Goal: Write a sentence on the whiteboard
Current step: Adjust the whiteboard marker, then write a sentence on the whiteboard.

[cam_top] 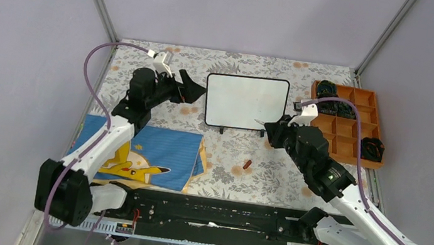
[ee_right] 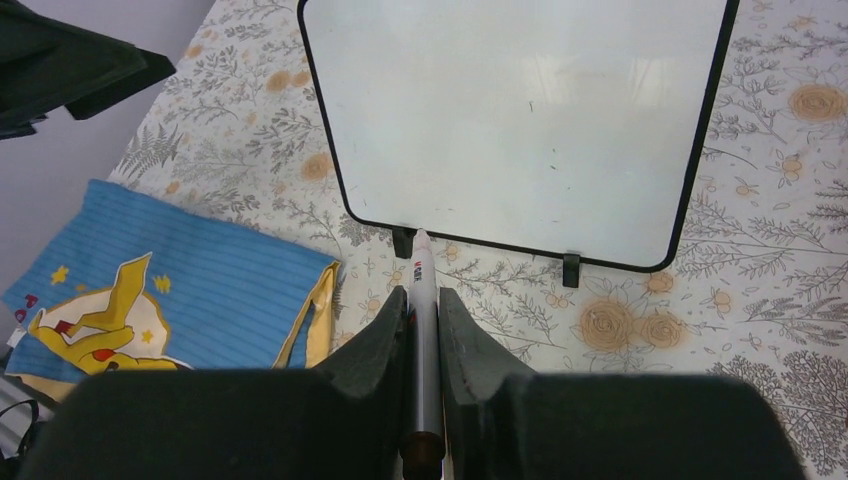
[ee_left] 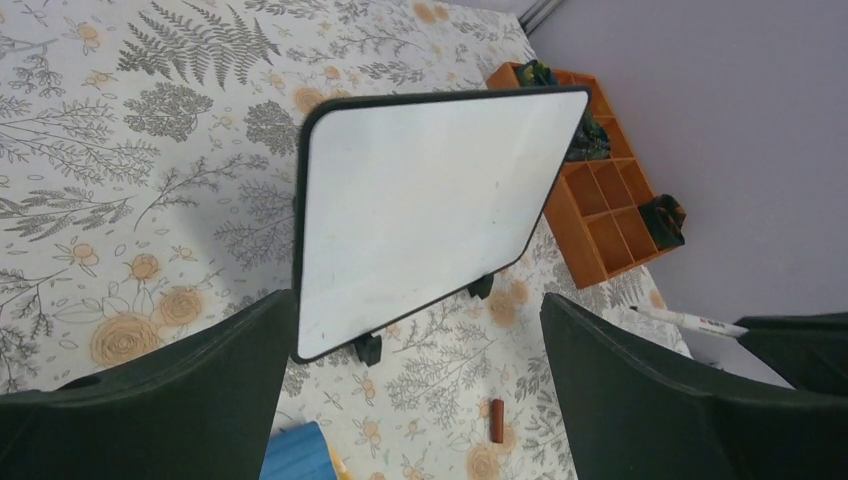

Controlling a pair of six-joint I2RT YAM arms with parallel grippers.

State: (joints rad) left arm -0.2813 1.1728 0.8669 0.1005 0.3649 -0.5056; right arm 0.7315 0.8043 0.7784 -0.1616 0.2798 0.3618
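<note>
The whiteboard [cam_top: 246,101] stands on small black feet on the floral table cover; its white face is blank and no sentence shows on it. It also shows in the left wrist view [ee_left: 430,210] and the right wrist view [ee_right: 520,120]. My right gripper [cam_top: 270,129] is shut on a white marker [ee_right: 421,270], whose tip points at the board's lower edge near the left foot. My left gripper [cam_top: 190,87] is open and empty, just left of the board's left edge. A reddish-brown marker cap [cam_top: 248,163] lies on the table in front of the board.
An orange compartment tray [cam_top: 343,129] with dark items in some cells stands right of the board. A blue cartoon cloth [cam_top: 147,151] lies at the front left. Grey walls close in the table on three sides.
</note>
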